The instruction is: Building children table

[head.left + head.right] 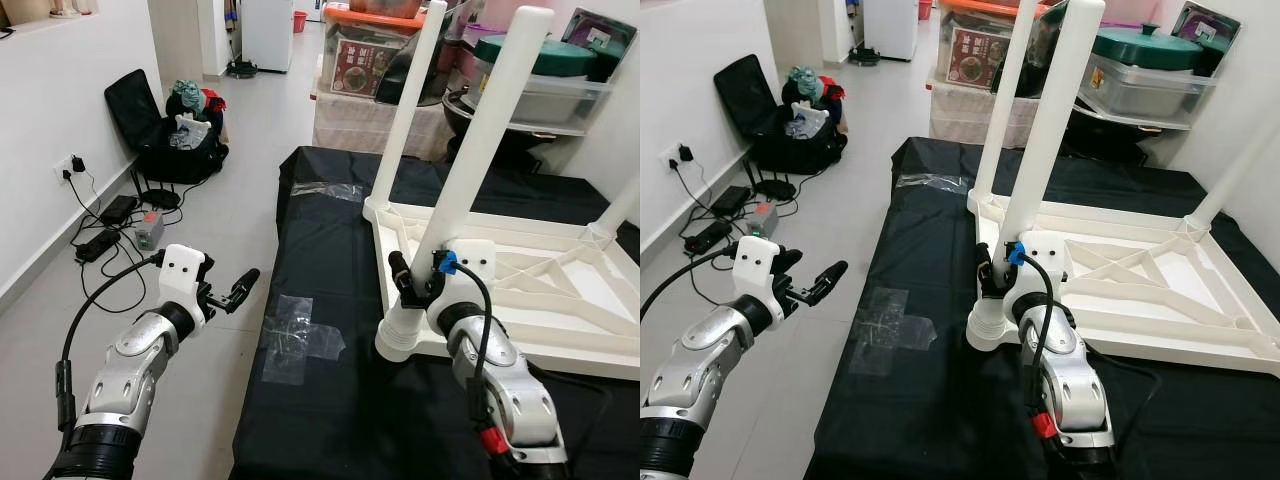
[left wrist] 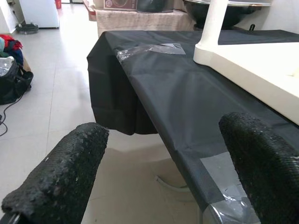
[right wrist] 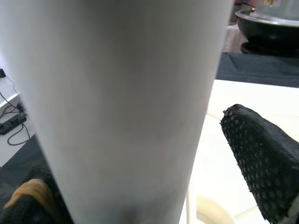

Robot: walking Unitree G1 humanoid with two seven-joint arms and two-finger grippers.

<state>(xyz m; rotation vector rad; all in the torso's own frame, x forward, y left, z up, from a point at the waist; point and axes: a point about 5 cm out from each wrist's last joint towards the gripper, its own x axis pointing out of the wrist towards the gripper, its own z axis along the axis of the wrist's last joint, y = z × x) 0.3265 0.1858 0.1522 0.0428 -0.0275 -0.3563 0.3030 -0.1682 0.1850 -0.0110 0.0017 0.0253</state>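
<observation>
- Tabletop [image 1: 560,290], white plastic and turned underside up, lay on a black cloth [image 1: 330,400] covering a low platform, its ribbed frame facing the ceiling.
- Three white legs showed: the nearest leg [image 1: 480,150] stood in the near corner socket [image 1: 403,335], a second leg [image 1: 415,90] rose from the corner behind it, and a third leg [image 1: 625,205] leaned in at the right edge.
- The right gripper [image 1: 412,282] sat at the base of the nearest leg, just above the socket; the right wrist view showed its fingers [image 3: 261,158] spread either side of the leg, and whether they actually pressed on it could not be told.
- The left gripper [image 1: 238,290] hovered over the floor beside the cloth's left edge, fingers [image 2: 60,177] parted and holding nothing.
- Patches of clear tape [image 1: 300,335] were stuck on the cloth.
- A black bag [image 1: 175,135], cables and a power strip [image 1: 100,242] lay on the tiled floor by the wall.
- A red printed box [image 1: 365,60] stood behind on the covered shelf; its writing was too small to read.
</observation>
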